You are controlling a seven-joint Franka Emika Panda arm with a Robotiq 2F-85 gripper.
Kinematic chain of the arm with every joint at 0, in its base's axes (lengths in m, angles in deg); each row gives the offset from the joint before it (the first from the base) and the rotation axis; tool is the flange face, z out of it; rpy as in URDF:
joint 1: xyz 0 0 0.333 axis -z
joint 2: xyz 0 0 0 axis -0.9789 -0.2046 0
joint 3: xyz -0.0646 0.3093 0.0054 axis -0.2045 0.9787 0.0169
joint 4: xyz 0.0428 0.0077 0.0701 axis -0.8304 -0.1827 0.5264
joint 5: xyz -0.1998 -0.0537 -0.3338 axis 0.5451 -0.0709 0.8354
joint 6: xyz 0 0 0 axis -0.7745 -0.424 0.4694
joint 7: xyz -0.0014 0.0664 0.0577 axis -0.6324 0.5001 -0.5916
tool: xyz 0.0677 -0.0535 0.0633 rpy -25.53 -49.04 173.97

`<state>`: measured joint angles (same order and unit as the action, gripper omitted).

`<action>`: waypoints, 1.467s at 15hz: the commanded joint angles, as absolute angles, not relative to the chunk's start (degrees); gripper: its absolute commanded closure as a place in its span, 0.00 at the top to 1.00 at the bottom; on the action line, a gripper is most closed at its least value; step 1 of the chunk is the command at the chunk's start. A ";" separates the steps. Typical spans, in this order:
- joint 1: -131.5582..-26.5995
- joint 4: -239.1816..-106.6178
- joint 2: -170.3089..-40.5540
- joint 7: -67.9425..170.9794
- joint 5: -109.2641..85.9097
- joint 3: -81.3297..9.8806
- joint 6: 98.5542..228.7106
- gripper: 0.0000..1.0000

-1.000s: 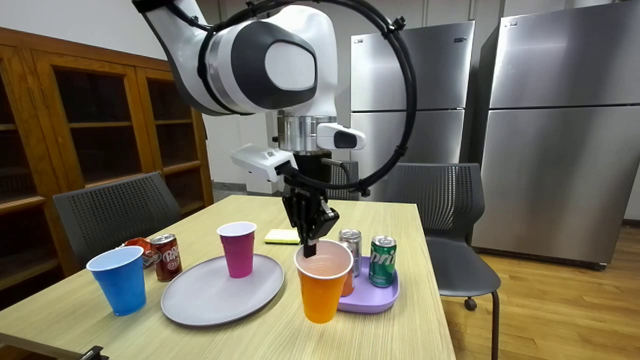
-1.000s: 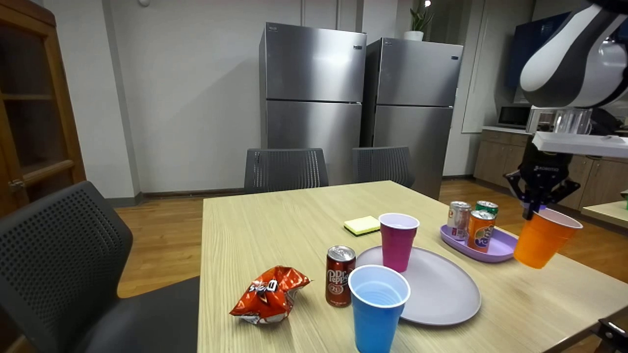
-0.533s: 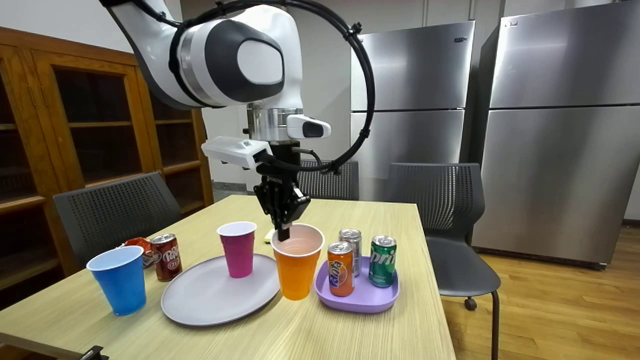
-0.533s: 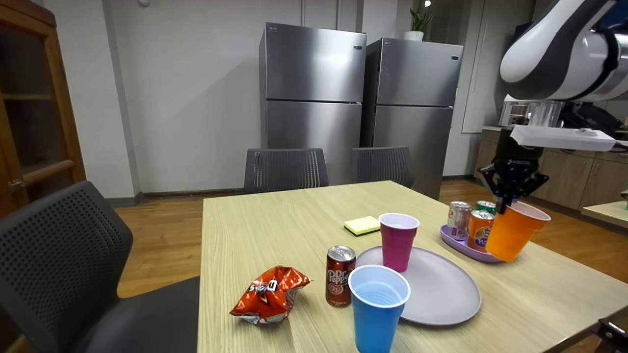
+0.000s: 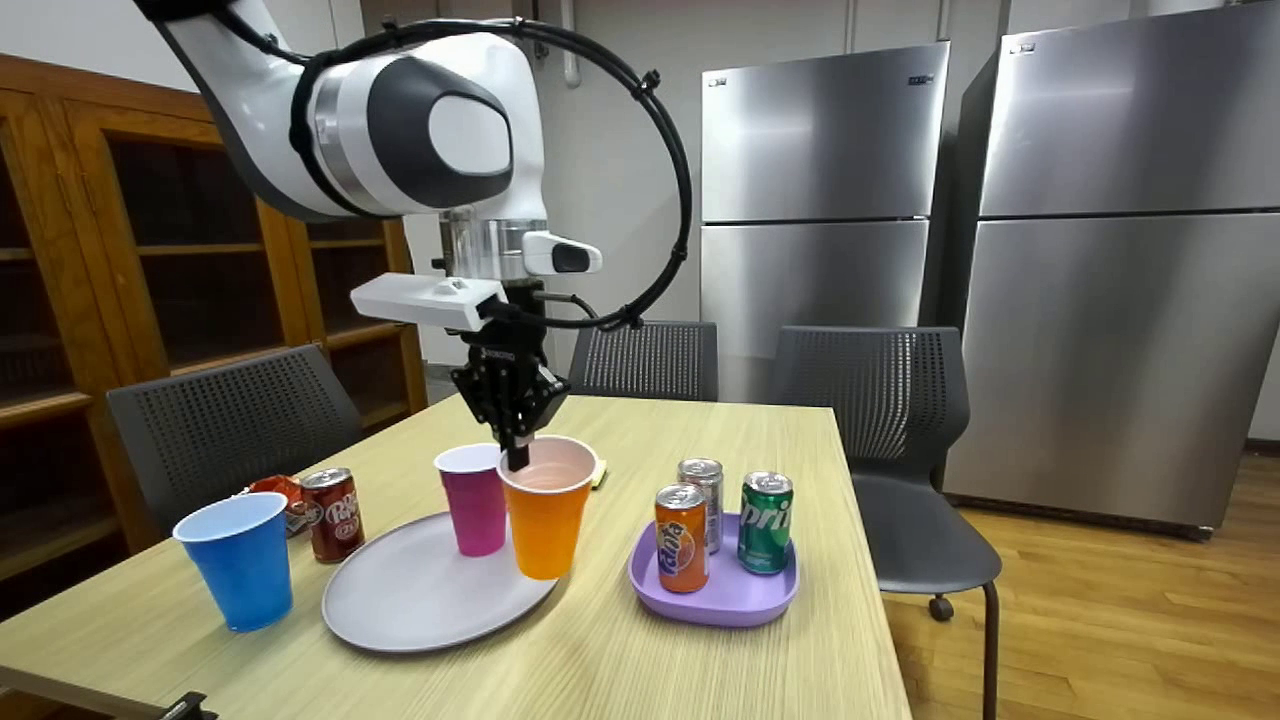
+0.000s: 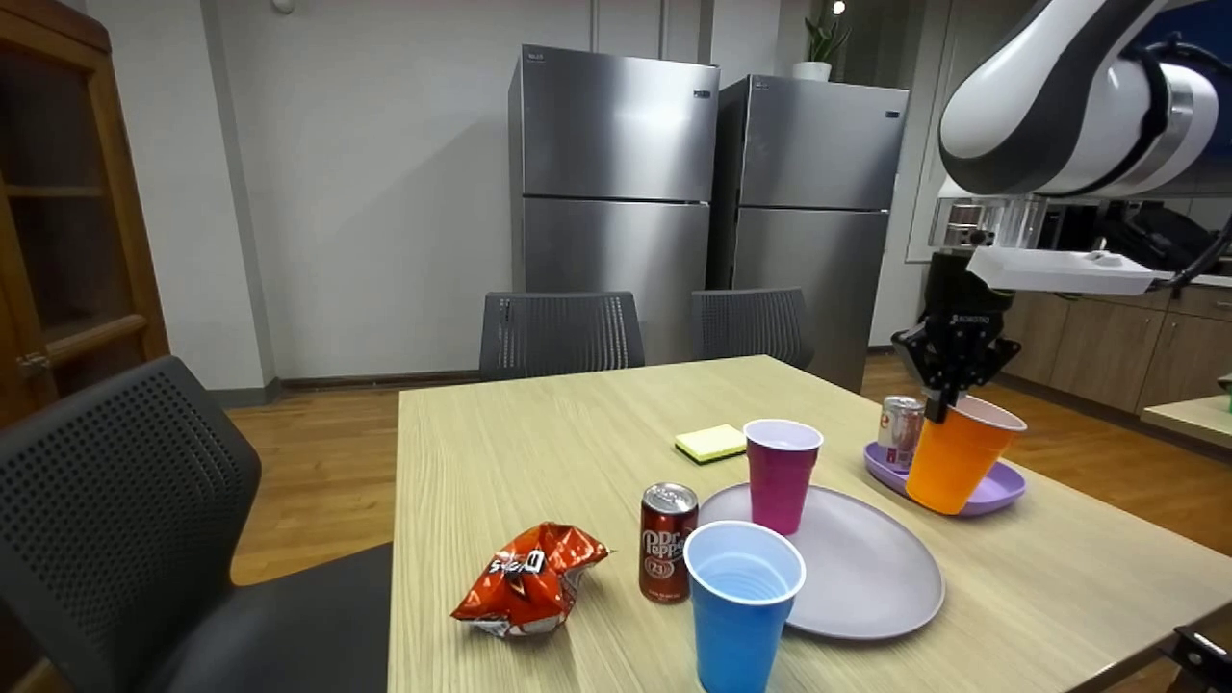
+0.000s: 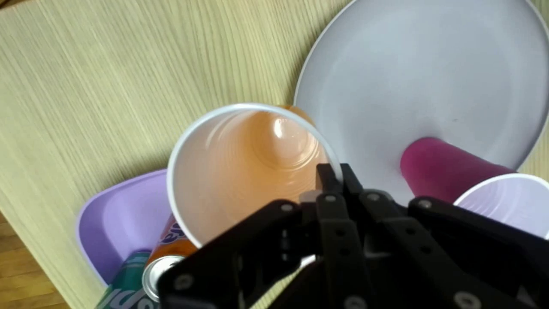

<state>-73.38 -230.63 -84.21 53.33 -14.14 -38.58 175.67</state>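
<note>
Wrist view: gripper (image 7: 340,174) fingers (image 7: 327,182) are nearly together, clamped on the orange cup (image 7: 240,171) at its rim, one inside, one outside. The cup, mouth up, is over the table (image 7: 107,86), between the grey plate (image 7: 399,68) and the purple tray (image 7: 124,214), well in from the table's edge.
</note>
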 commanded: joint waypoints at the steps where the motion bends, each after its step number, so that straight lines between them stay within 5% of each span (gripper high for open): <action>1: -74.23 -231.28 -84.10 56.74 -13.78 -37.09 176.34 0.01; 22: -77.78 -230.66 -92.89 57.53 -0.44 -33.61 184.68 0.01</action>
